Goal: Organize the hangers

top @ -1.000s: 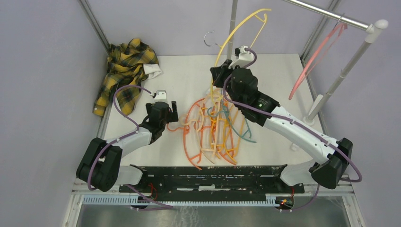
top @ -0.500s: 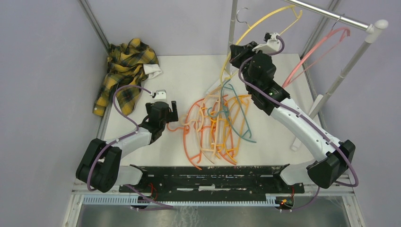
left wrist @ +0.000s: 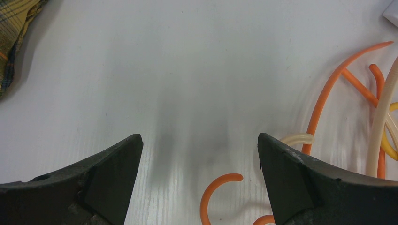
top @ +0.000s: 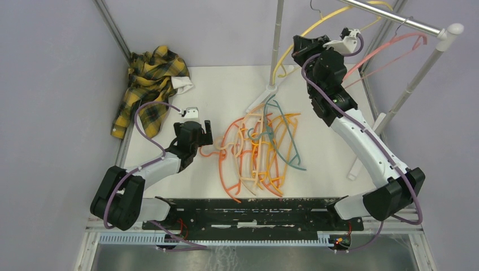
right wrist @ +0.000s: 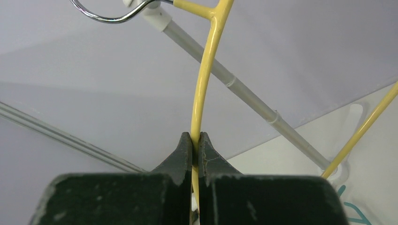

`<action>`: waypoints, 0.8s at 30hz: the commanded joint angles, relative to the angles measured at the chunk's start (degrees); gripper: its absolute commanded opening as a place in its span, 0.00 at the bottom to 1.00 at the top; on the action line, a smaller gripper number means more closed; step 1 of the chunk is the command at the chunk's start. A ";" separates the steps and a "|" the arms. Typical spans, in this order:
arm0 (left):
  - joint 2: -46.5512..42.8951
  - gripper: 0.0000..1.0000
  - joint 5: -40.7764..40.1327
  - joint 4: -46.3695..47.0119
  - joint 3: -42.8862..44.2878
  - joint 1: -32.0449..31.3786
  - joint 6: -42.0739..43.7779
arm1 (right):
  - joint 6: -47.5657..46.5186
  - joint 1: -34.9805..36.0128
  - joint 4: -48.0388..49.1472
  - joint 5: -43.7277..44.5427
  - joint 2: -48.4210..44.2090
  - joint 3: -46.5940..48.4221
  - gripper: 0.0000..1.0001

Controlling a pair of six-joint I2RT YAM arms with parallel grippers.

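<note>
**Yellow hanger held high near the rail, the rest heaped mid-table**

Nearest the bases, at lower left of the overhead view, my left gripper (left wrist: pixel 199 140) hovers low over the white table (top: pixel 220 90). Its jaws are spread wide with nothing between them. In its wrist view an orange hook (left wrist: pixel 218 185) curls just below the gap, touching neither finger.

Just right of that gripper, in the middle of the frame, the hangers (top: pixel 254 152) lie tangled in a flat heap. They are orange, peach and yellow, with a teal hanger (top: pixel 288 147) draped over the right edge.

Farther back, at upper right, my right gripper (right wrist: pixel 196 138) is up in the air. Its fingers are pressed together on the thin arm of a yellow hanger (right wrist: pixel 206 70), which runs straight up out of the pinch. The hanger's metal hook (right wrist: pixel 108 16) sits at the top of the frame, by the end of the silver rail (top: pixel 395 18). I cannot tell whether it is over the rail.

A pink hanger (top: pixel 390 48) hangs from the rail farther right. At upper left, against the back corner, a yellow-black plaid shirt (top: pixel 149 84) lies crumpled.
</note>
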 commanded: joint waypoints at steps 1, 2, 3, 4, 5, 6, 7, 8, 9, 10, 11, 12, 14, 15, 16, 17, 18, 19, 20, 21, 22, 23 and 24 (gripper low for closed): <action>-1.20 0.99 -0.64 1.65 0.70 0.01 -2.08 | 2.13 -2.97 3.45 -0.07 0.70 3.90 0.01; -1.27 0.99 -0.62 1.66 0.69 0.09 -2.01 | 2.88 -3.92 3.55 -0.23 1.02 4.13 0.01; -1.24 0.99 -0.62 1.61 0.73 0.08 -2.05 | 3.76 -4.87 3.65 -0.58 1.40 4.23 0.01; -1.20 0.99 -0.62 1.65 0.71 0.10 -2.05 | 4.86 -5.83 3.86 -1.12 1.73 4.24 0.01; -1.13 0.99 -0.54 1.66 0.77 0.08 -2.05 | 5.88 -6.78 4.25 -1.92 2.02 4.19 0.01; -1.06 0.99 -0.54 1.65 0.83 0.06 -2.05 | 6.91 -7.66 4.60 -2.73 2.16 4.12 0.01; -0.96 0.99 -0.46 1.59 0.89 0.10 -2.05 | 7.43 -8.31 5.24 -3.47 2.22 3.88 0.01; -0.80 0.99 -0.41 1.57 0.95 0.10 -1.97 | 7.71 -8.81 5.54 -3.72 2.17 3.59 0.01; -0.68 0.99 -0.32 1.57 1.10 0.09 -1.96 | 7.84 -9.15 5.77 -3.80 1.97 3.27 0.01; -0.55 0.99 -0.27 1.55 1.18 0.08 -1.95 | 7.90 -9.52 5.99 -3.58 1.55 2.74 0.01; -0.50 0.99 -0.19 1.55 1.20 0.08 -2.01 | 8.01 -9.85 6.49 -3.40 1.11 1.94 0.01; -0.42 0.99 -0.10 1.63 1.20 0.10 -2.04 | 8.17 -10.21 6.91 -3.25 0.49 1.08 0.01; -0.20 0.99 0.08 1.66 1.22 0.10 -2.05 | 8.57 -10.97 7.25 -3.13 -0.67 -0.48 0.01; -0.08 0.99 0.14 1.66 1.24 0.06 -2.05 | 8.71 -11.31 7.33 -3.05 -1.35 -1.14 0.01; 0.06 0.99 0.23 1.66 1.33 0.10 -2.05 | 8.73 -11.64 7.39 -3.12 -1.92 -1.73 0.01; 0.19 0.99 0.36 1.66 1.41 0.10 -2.05 | 8.66 -11.91 7.04 -3.28 -2.50 -2.09 0.01; 0.39 0.99 0.46 1.72 1.47 0.10 -2.13 | 8.61 -12.13 6.19 -3.23 -3.25 -2.41 0.01; 0.57 0.99 0.59 1.81 1.55 0.07 -2.19 | 8.61 -12.45 5.55 -3.11 -3.81 -2.55 0.01; 0.75 0.99 0.68 1.90 1.52 0.10 -2.27 | 8.57 -12.65 4.93 -2.76 -4.51 -2.88 0.01; 0.96 0.99 0.84 1.96 1.54 0.10 -2.37 | 8.48 -12.77 4.70 -1.88 -5.05 -3.42 0.01; 1.18 0.99 0.98 2.11 1.49 0.06 -2.44 | 8.45 -12.91 4.46 -1.16 -5.68 -4.10 0.01; 1.36 0.99 1.16 2.18 1.51 0.09 -2.55 | 8.47 -13.10 3.98 -0.48 -6.23 -4.70 0.01; 1.50 0.99 1.21 2.18 1.57 0.08 -2.57 | 8.59 -13.31 3.23 0.04 -6.61 -4.92 0.01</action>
